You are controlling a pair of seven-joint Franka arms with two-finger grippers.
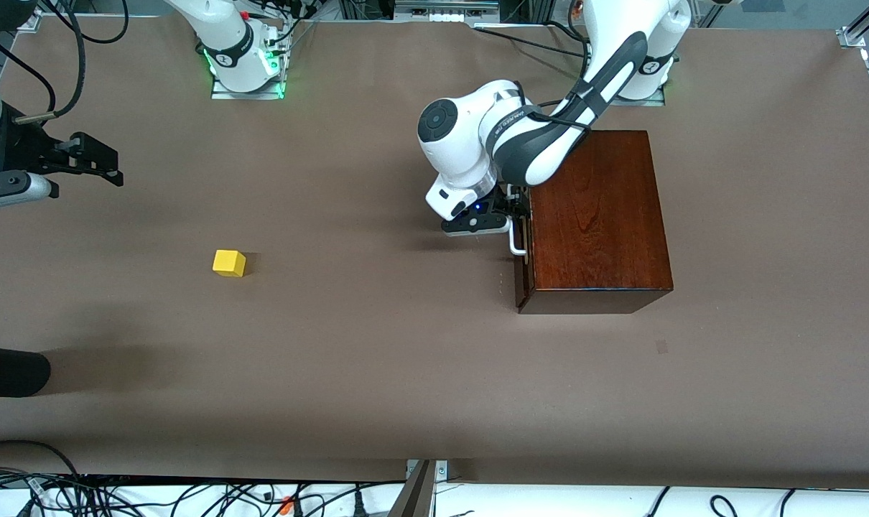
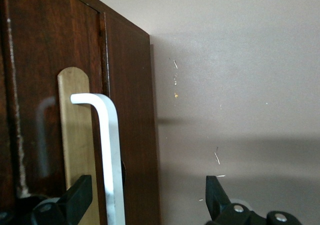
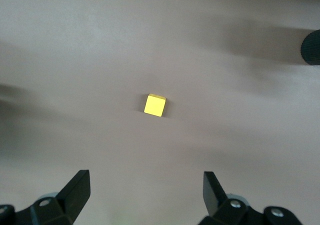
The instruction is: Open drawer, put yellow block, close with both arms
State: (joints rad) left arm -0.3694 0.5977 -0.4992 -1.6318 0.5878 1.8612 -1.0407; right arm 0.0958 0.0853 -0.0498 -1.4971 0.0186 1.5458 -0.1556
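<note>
Only left wrist view shows handle (image 2: 111,150) between tool fingers (image 2: 75,197).

left gripper (image 1: 510,215) low, right gripper (image 1: 90,161) raised, both spread.

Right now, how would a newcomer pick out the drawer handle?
Find the dark wooden box at the left arm's end of the table. On its side facing the yellow block sits a white bar handle, with the left gripper open around it. It is the only white part on that box.

Front high, faces bases; left wrist close on handle (image 2: 107,150); right wrist above yellow block (image 3: 155,105).
</note>
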